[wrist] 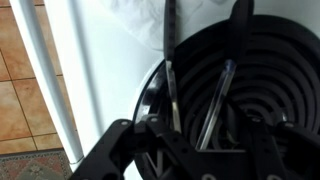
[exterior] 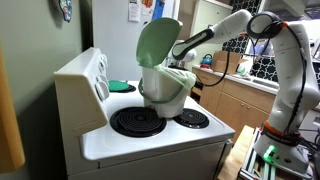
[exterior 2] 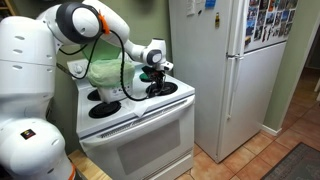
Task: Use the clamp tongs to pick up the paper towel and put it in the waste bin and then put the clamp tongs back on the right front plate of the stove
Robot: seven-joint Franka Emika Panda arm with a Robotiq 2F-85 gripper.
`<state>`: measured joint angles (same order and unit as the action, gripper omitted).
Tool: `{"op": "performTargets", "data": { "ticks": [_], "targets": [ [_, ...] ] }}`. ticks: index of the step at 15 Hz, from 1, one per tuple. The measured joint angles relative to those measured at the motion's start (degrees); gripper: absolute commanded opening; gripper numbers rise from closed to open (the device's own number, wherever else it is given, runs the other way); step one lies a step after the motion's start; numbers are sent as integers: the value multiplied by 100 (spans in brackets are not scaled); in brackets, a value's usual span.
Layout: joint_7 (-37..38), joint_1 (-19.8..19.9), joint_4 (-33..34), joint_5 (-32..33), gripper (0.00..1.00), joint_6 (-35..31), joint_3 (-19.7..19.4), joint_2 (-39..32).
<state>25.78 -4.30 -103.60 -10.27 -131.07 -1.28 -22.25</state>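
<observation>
The clamp tongs lie on the black coil of a front burner, their two metal arms spread in a V. My gripper is closed on them with its fingers on either side. In an exterior view the gripper is low over the front burner of the white stove. The waste bin stands on the stove top with its pale green lid flipped up; it also shows behind the arm. I see no paper towel for sure.
A white fridge stands beside the stove. A second large burner lies in front of the bin. The raised control panel runs along the back. Something white and crumpled shows at the top of the wrist view.
</observation>
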Motion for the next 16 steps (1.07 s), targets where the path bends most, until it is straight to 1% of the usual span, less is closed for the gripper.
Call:
{"op": "performTargets", "data": {
  "ticks": [3, 5, 7, 8, 10, 11, 13, 14, 15, 16],
  "targets": [
    [-8, 4, 7, 0, 55, 31, 0, 0],
    [-17, 5, 12, 0, 60, 50, 0, 0],
    [-40, 5, 14, 0, 71, 68, 3, 0],
    [-77, 5, 14, 0, 73, 91, 12, -4],
    [-154, 3, 14, 0, 84, 156, 41, -9],
    [-189, 0, 14, 0, 84, 223, 67, -21],
    [-236, -11, 13, 0, 77, 341, 125, -71],
    [-247, -19, 14, 16, 78, 378, 135, -90],
    [-263, -20, 21, 17, 74, 411, 137, -92],
    [-275, -20, 29, 18, 75, 449, 136, -91]
  ]
}}
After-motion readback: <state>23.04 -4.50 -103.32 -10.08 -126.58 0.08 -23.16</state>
